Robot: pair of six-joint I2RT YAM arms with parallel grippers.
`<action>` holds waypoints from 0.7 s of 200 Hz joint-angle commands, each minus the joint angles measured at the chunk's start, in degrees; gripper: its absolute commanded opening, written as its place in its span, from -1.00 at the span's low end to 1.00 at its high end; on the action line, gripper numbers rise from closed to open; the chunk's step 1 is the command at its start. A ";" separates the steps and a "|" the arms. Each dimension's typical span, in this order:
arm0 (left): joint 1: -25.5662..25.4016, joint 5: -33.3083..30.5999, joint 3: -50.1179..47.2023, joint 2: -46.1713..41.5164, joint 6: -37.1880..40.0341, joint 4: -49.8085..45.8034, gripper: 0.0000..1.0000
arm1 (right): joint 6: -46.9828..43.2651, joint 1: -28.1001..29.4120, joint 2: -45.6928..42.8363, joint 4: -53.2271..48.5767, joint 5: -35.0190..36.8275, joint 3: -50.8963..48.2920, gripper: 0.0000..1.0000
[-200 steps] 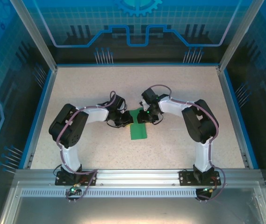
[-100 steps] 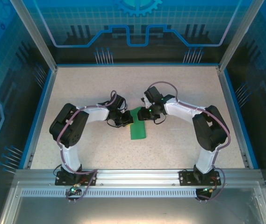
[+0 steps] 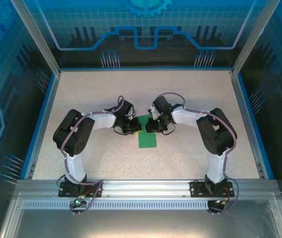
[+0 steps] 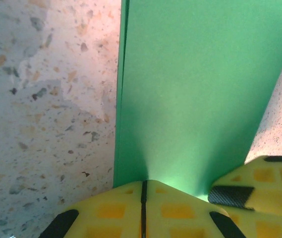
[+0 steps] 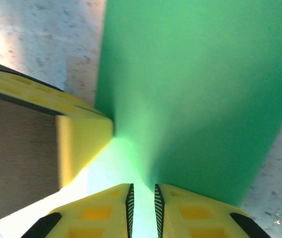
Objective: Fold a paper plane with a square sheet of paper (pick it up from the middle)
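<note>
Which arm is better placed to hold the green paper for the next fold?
Probably left: the left tool is shut on the green paper, while the right tool shows a gap between its fingers.

The left gripper (image 4: 143, 186), jaws pressed together, pinches the folded green paper (image 4: 190, 89) lying on the speckled table (image 4: 41, 99).

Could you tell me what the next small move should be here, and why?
Probably close the right gripper fully on the green paper. Its jaws stand a sliver apart over the paper's middle, while the left gripper is pinched shut near the paper's left edge beside it.
</note>
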 commanded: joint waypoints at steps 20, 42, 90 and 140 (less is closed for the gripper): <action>-0.30 -4.75 -1.28 4.65 1.67 -7.09 -0.79 | 0.29 -1.95 2.37 1.17 0.13 -3.65 -0.59; -0.30 -4.84 -1.30 4.91 1.73 -7.11 -0.80 | 0.73 -2.41 3.01 1.34 0.56 -4.54 -0.63; -0.30 -4.75 -1.30 4.73 1.77 -7.15 -0.80 | 0.71 -1.46 -4.24 1.58 -4.04 -5.07 -0.62; -0.48 -4.75 -1.22 4.65 1.66 -6.89 -0.80 | 2.51 -1.01 -3.14 2.98 -4.12 -11.61 -0.63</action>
